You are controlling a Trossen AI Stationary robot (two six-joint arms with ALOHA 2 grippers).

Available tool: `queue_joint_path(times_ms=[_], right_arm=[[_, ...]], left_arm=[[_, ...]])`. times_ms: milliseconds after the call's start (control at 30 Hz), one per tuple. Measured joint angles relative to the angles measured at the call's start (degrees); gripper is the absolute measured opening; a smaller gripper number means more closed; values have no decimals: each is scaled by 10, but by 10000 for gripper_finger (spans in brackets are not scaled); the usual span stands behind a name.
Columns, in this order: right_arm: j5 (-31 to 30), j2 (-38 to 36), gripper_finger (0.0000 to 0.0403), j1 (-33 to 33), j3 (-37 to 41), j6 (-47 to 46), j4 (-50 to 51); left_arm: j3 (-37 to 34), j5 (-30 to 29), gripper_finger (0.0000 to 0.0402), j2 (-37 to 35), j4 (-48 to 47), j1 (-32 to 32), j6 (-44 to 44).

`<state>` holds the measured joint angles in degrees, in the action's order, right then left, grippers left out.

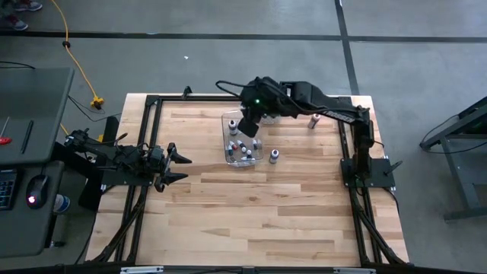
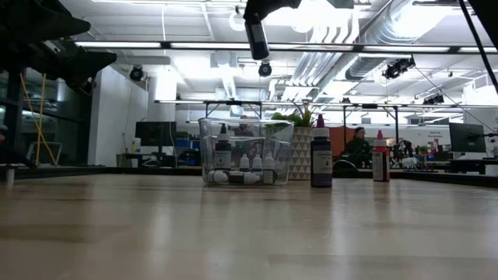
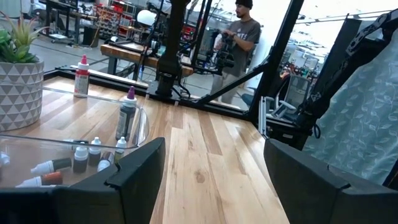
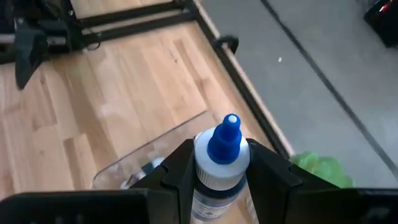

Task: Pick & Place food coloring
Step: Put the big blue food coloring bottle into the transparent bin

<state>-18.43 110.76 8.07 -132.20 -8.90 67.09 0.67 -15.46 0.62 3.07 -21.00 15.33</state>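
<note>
My right gripper [image 1: 247,125] hangs over the clear plastic bin [image 1: 242,141], shut on a small dropper bottle with a blue cap [image 4: 222,158]. In the low view that bottle [image 2: 255,39] is high above the bin [image 2: 245,152]. Several tiny bottles [image 2: 245,165] stand or lie on the bin's floor. A purple-capped bottle [image 2: 320,152] and a red one [image 2: 380,157] stand upright on the table right of the bin. My left gripper [image 1: 175,164] waits open and holding nothing near the table's left edge. My right gripper pinches the blue-capped bottle between its two fingers [image 4: 181,163], which lie on either side of the bottle's shoulder just below the cap [image 4: 219,175]. The fingers come from above, and the bottle stands across them. Its blue tip [image 4: 230,121] sticks up above the fingers. The bottle is lifted clear, above the bin.
A green succulent in a white patterned pot [image 3: 18,87] stands behind the bin, near the table's far edge. A black frame rail [image 1: 152,137] runs around the table. There is bare wood [image 1: 251,213] across the near half of the table. People stand in the room beyond [image 3: 239,37].
</note>
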Motion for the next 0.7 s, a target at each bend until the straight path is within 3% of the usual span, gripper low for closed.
queue_joint_path(times_ms=[500,600,700], right_arm=[[4,-18,111,-13,7,-25,56],[14,-56,111,-17,85,-13,-12],[42,-111,111,-19,225,-12,-153]], left_arm=[[0,0,271,0,0,0,0],[0,0,271,0,0,0,0],[0,0,271,0,0,0,0]])
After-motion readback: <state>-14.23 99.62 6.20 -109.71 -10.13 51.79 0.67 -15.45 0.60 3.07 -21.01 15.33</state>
